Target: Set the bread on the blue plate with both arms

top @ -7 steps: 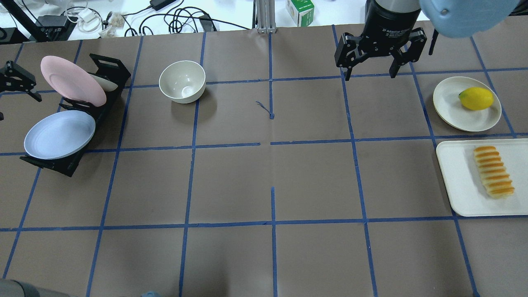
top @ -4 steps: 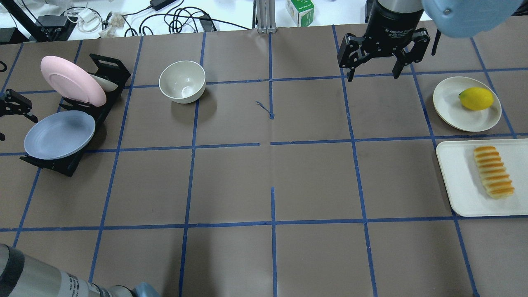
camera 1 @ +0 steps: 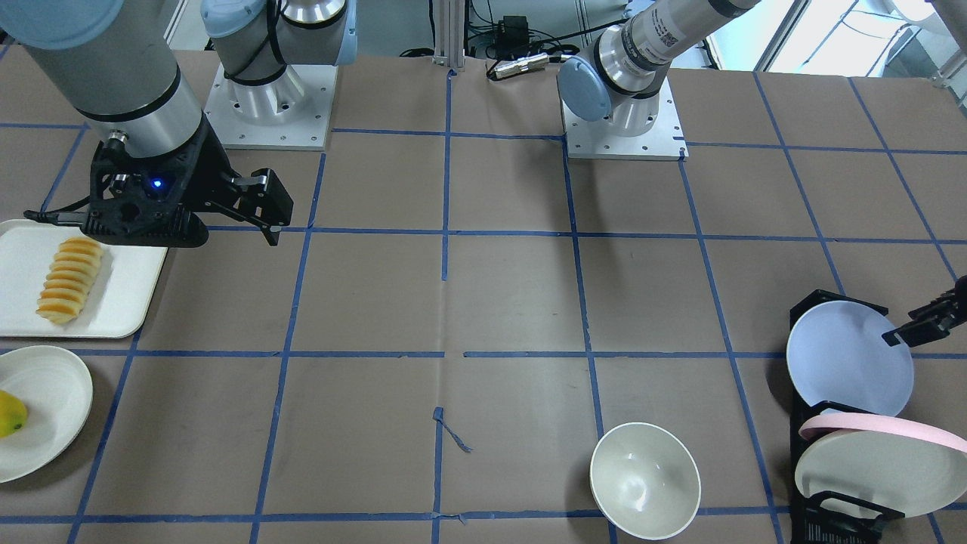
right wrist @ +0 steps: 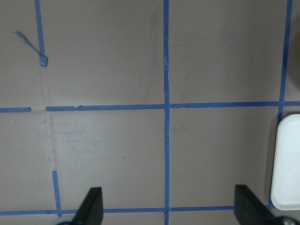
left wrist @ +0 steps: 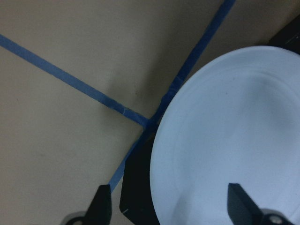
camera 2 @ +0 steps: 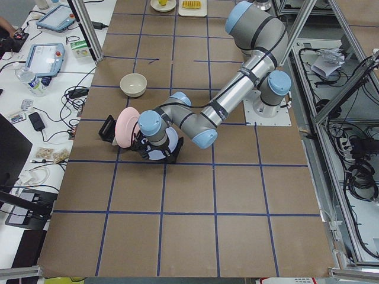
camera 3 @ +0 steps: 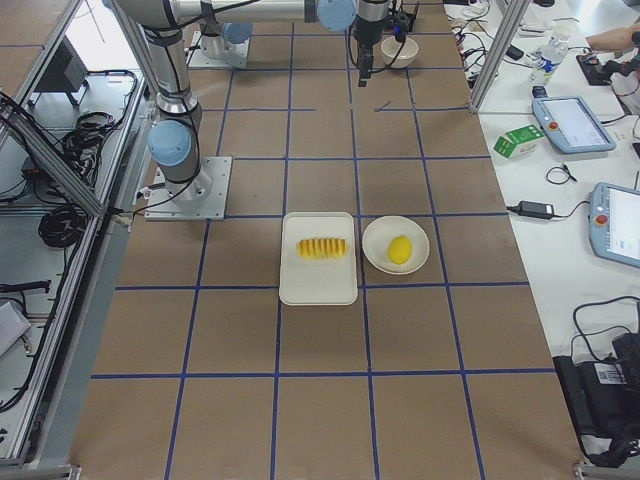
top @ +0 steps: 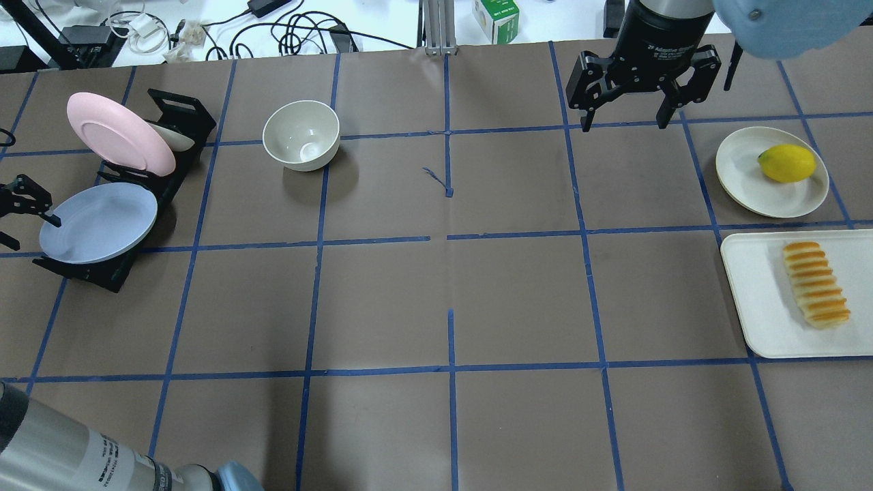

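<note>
The bread (top: pixel 816 284) lies on a white tray (top: pixel 753 307) at the right edge, at the left edge in the front view (camera 1: pixel 68 279). The blue plate (top: pixel 99 221) leans tilted in a black rack (top: pixel 181 112) at the far left. My left gripper (top: pixel 24 211) is open at the plate's left rim. In the left wrist view (left wrist: pixel 171 211) one finger is over the plate (left wrist: pixel 234 140) and the other is outside its rim. My right gripper (top: pixel 624 123) is open and empty above the table's far right part, well apart from the bread; its wrist view (right wrist: pixel 169 208) shows bare table.
A pink plate (top: pixel 119 133) stands in the same rack behind the blue one. A cream bowl (top: pixel 301 134) sits to the rack's right. A yellow-green fruit (top: pixel 786 162) lies on a cream plate (top: pixel 743 181) beyond the tray. Cables and a small box lie past the table's far edge.
My left gripper moved along the left edge to the blue plate's rim, and its forearm came into view at the bottom left. My right gripper drifted slightly to the right.
</note>
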Motion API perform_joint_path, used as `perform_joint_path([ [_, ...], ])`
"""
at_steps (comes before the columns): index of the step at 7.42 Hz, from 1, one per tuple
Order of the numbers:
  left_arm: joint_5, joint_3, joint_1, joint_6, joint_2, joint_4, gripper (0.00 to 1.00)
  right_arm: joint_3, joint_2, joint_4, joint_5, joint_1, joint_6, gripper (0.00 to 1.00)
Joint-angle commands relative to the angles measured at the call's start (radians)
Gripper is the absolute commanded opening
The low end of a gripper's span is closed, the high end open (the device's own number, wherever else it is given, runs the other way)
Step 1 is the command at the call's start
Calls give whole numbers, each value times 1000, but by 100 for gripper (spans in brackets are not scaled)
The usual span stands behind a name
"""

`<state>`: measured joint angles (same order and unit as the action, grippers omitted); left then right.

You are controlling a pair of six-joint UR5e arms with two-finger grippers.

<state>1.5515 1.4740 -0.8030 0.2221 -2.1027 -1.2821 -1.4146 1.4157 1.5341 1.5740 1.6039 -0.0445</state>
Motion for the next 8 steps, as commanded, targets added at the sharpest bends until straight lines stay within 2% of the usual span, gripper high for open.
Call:
perform_joint_path([
  [1,2,-3,1,6,-20,10,54,-1,0,0,0,1,0,100],
  [2,4,-1,1,6,-29,23,46,-1,2,-2,-2,1,0,100],
  [4,4,-3,1,6,-34,24,21,-1,2,0,-2,1,0,100],
  [5,4,-3,1,6,-36,23,4,-1,2,0,-2,1,0,100],
  [6,2,-4,2,10,-30,23,0,-1,2,0,-2,1,0,100],
  [8,2,-1,15,49,-10,9,0,-3,-4,8,0,-4,21,100],
])
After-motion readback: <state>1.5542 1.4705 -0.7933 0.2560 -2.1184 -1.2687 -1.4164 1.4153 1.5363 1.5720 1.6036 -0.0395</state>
